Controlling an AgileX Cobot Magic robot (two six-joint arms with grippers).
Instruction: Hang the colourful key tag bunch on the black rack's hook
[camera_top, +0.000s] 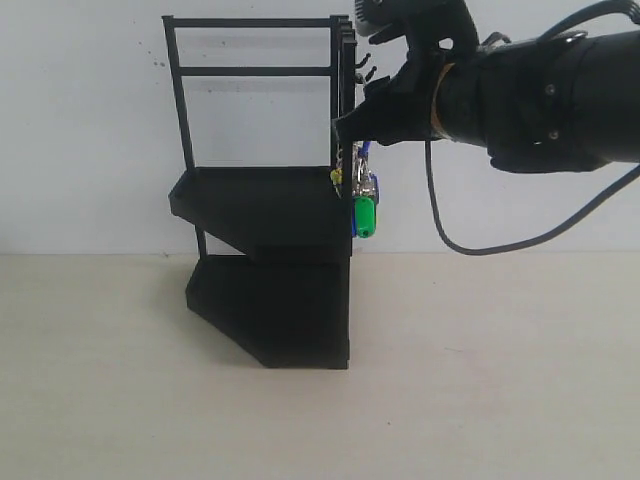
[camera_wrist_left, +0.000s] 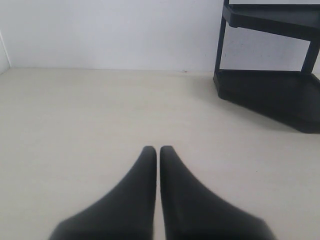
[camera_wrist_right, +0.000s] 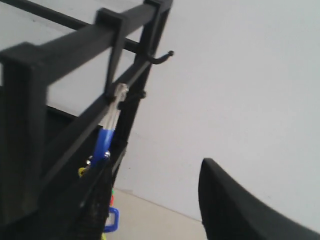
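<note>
Step in hand, by the look of it: letting go and checking the hang.

Right pincer (camera_wrist_right: 155, 167): up at the right-hand post of the rack (camera_top: 280, 210), jaws spread wide, nothing clamped between them. Blue loop (camera_wrist_right: 106, 137) running taut past one finger (camera_wrist_right: 95, 200), touching or just beside it; cannot tell which.

Key bunch (camera_top: 364, 205): off the table (camera_top: 480, 390), dangling against the rack's right post, level with the upper shelf edge, green tag lowest. Silver top end of the loop up at what looks like a small lower hook (camera_wrist_right: 140, 93) under the top bar. Seemingly carried there and not by the pincer. Depth of seating in the bend too blurred to call. Second hook (camera_wrist_right: 162, 58) further along the post, bare.

Left pincer (camera_wrist_left: 158, 150): jaws pressed together, empty, low over the table, well apart from the rack. Best left parked.

For a clean finish:
- Keep jaws wide and draw the right pincer slowly away from the post, finger off the loop first.
- Avoid any upward drag on the loop; risk of lifting it off the hook tip.
- Steer clear of the bare hook and the top bar; tall thin rack, likely easy to nudge.
- Watch the bunch for swing or slip during the retreat.
- If not seated: re-grip low on the blue part, raise over the tip, lower into the bend, then release.
</note>
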